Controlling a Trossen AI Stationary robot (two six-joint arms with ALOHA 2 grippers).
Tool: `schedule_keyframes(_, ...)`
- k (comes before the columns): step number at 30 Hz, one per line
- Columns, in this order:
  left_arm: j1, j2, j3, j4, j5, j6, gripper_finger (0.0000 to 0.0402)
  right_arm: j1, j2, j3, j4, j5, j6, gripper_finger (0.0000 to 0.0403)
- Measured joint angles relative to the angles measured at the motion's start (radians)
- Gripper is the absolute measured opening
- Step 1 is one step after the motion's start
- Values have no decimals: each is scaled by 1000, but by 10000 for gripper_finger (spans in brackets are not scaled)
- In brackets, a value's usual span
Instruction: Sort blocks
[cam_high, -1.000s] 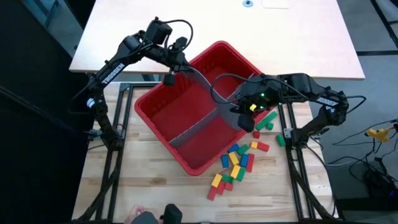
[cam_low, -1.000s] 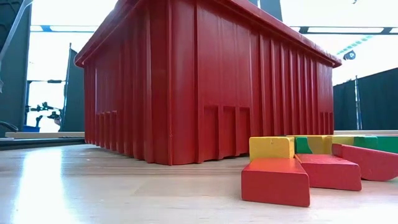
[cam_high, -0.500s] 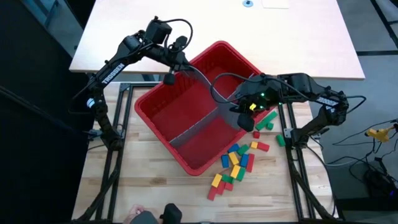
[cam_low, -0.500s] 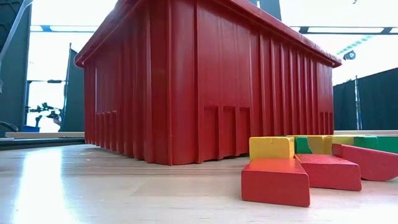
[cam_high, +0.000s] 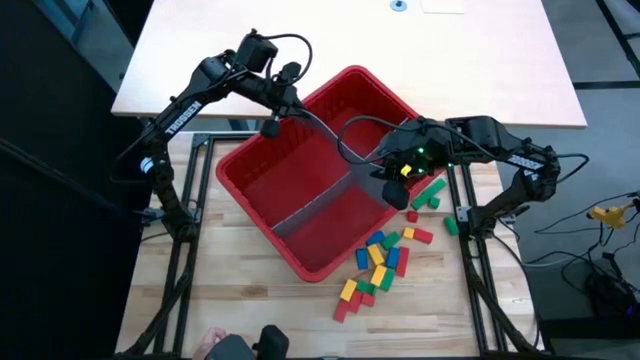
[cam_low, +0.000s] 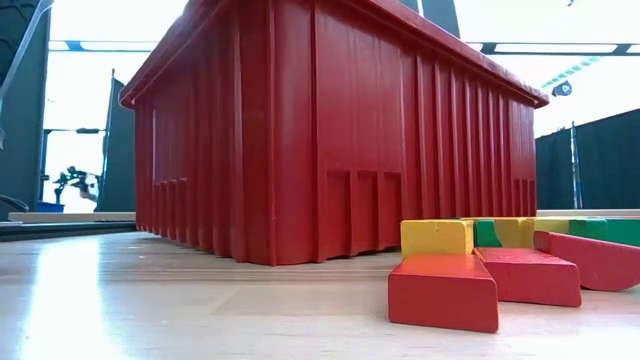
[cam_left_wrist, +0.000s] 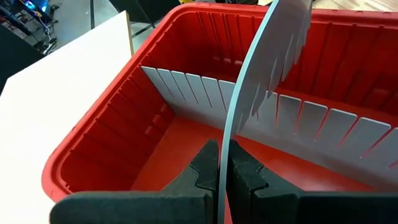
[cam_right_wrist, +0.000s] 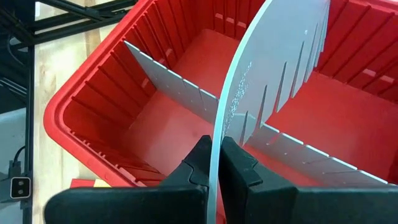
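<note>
Loose red, green, blue and yellow blocks (cam_high: 381, 260) lie on the wooden table to the right of the big red bin (cam_high: 232, 172); some show close up in the low view as blocks (cam_low: 437, 236). One grey slotted panel (cam_left_wrist: 186, 87) stands on edge across the bin's floor. A second grey slotted panel (cam_left_wrist: 281, 37) arches above the bin, bowed between my grippers. My left gripper (cam_high: 271, 126) is at the bin's far left rim and my right gripper (cam_high: 395, 190) at its right rim, both shut on that panel. My left gripper pinches one end of the second panel at its thin edge (cam_left_wrist: 223, 163) between its two fingers, one on each face. The panel stands on edge, runs away from the fingers over the bin and curves, clear of the bin's floor. My right gripper pinches the opposite end of the same panel at its edge (cam_right_wrist: 215, 149), one finger on each face. The panel rises from the fingers on edge, bowed, slots toward the bin, above the standing divider (cam_right_wrist: 186, 87).
The bin sits askew in the table's middle. Beyond it lies a pale tabletop (cam_high: 450, 70). The arms' black frames (cam_high: 180, 250) run along both table sides. Part of a person (cam_high: 215, 345) shows at the near edge.
</note>
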Motion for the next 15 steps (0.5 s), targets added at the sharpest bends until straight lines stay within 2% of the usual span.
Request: schedule_keyframes(15, 5, 0, -6, -1, -7, 13, 0, 0, 0, -2, -3, -21, 27, 1)
